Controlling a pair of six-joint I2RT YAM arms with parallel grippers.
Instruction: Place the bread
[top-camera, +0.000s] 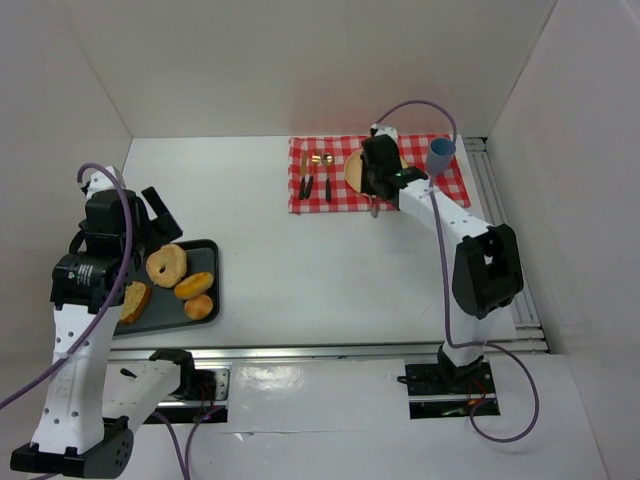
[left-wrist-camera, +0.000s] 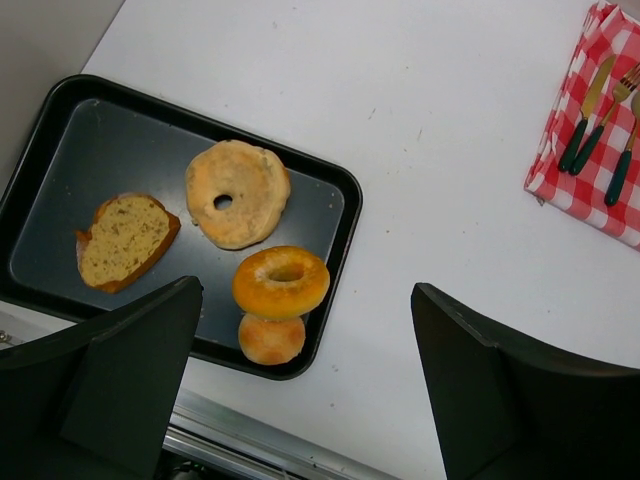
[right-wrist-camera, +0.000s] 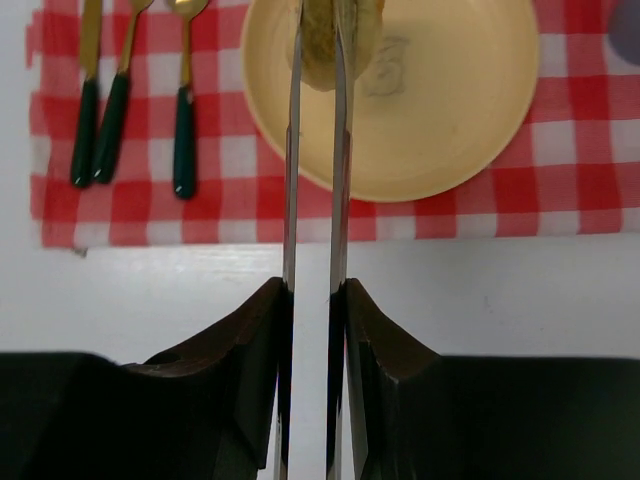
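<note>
My right gripper is shut on a pair of metal tongs, squeezing the two blades close together. The tong tips pinch a pale piece of bread over the far side of the yellow plate. Whether the bread touches the plate I cannot tell. In the top view this gripper hangs over the plate. My left gripper is open and empty above the far edge of the black tray. The tray holds a bread slice, a pale bagel, a golden bagel and a small bun.
A red checked cloth lies under the plate at the back. On it, a knife, fork and spoon with green handles lie left of the plate. A blue cup stands at the cloth's right end. White walls enclose the table.
</note>
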